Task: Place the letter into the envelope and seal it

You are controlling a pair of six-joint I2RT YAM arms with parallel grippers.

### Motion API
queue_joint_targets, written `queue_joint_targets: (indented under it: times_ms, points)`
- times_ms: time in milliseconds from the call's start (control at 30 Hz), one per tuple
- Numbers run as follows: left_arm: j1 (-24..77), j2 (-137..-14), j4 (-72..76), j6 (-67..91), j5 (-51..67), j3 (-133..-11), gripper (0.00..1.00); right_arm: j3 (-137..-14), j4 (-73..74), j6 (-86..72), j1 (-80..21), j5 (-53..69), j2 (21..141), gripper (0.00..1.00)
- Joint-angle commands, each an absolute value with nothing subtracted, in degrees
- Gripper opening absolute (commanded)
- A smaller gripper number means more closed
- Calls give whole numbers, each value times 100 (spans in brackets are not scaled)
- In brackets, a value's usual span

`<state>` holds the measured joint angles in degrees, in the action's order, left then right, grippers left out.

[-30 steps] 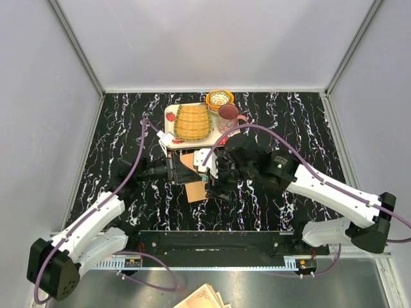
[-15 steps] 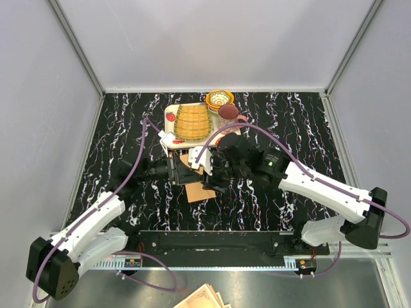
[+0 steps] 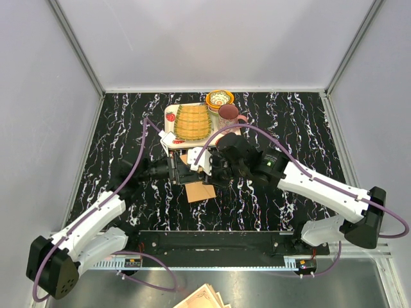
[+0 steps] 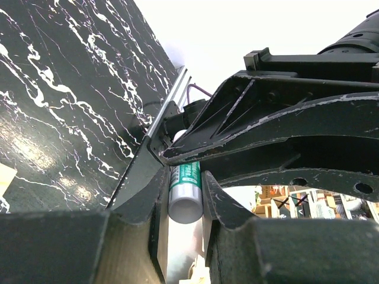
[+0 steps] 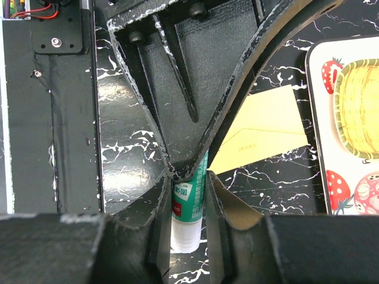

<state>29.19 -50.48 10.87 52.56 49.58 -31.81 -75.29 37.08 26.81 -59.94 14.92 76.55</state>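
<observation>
From above, the left gripper [image 3: 184, 172] and the right gripper [image 3: 207, 172] meet nose to nose at mid-frame, over the flat orange-tan kraft paper envelope [image 3: 200, 191]. It lies on the black, white-veined table [image 3: 115, 128], just below the white strawberry-printed tray [image 3: 168, 117]. The letter cannot be picked out. In the left wrist view, that arm's fingers are closed on a green-and-white plastic glue stick [image 4: 185, 189] at lower centre. In the right wrist view, the right fingers likewise clamp the tube at bottom centre, with the envelope at centre right. The envelope looks light, thin and floppy, and would probably slide on the table. Its flap edge seems the best hold.
</observation>
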Motion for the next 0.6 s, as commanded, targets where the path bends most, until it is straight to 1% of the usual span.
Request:
queue_joint_targets:
  times_ms: [0,33,100,200,267,300,333,367,400,433,500,567]
  points:
    - [2936,-5045,1459,5370,5089,-3410,18,-7436,3445,2874,-5985,1336,7453,4]
    - [2901,-5036,1468,5379,5106,-3419,28,-7427,3445,2865,-5985,1310,7427,1]
    - [2839,-4984,1459,5379,5098,-3419,55,-7383,3471,2743,-5959,1222,7348,0]
    - [2488,-4940,1302,5204,5115,-3489,69,-7321,3551,2402,-5600,1502,7225,0]
    - [2032,-4939,1213,5089,5124,-3594,74,-7225,3559,2190,-5075,1730,7155,0]
    - [1865,-4974,1178,5054,5159,-3664,79,-7207,3612,1954,-4845,1758,7154,0]
    - [1507,-5001,1108,4958,5177,-3709,80,-7181,3647,1829,-4617,1801,7172,0]
    - [1338,-5036,916,4879,5185,-3744,82,-7163,3665,1672,-4040,1976,7241,0]
    - [1179,-5114,844,4791,5212,-3822,84,-7146,3709,1313,-3765,2073,7286,0]
    - [899,-5133,765,4625,5264,-3867,85,-7102,3726,1170,-3509,2126,7356,0]
    - [687,-5203,572,4457,5282,-3972,85,-7032,3718,794,-2773,2118,7619,0]
    - [466,-5247,536,4333,5265,-4043,87,-6979,3639,442,-2366,2154,7927,0]
